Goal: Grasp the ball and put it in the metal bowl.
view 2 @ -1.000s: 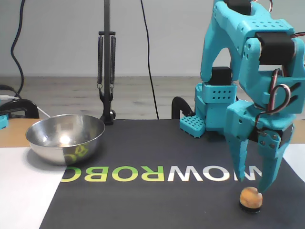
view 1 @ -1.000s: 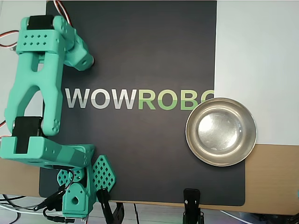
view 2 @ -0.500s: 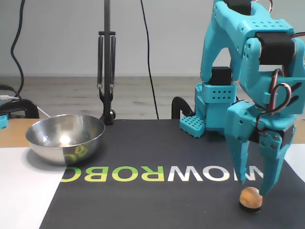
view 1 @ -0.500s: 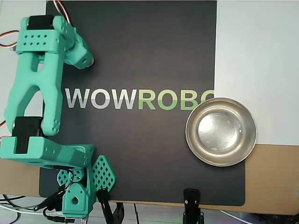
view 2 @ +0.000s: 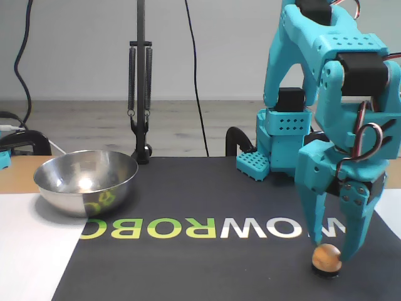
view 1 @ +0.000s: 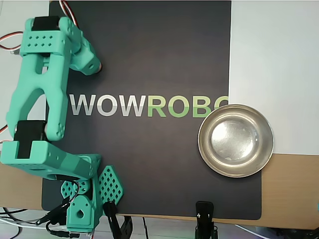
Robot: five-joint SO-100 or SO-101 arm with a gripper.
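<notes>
At lower right of the fixed view, the teal two-finger tool (view 2: 329,246) straddles the small peach-tan ball (view 2: 327,256), jaws slightly apart; the shiny steel bowl (view 2: 85,179) sits far left.

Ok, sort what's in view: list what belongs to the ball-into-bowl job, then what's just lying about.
Job:
- ball, on the mat between the gripper fingertips
- metal bowl, empty

Lying about:
- black lettered mat
- spring lamp stand
- cables
</notes>
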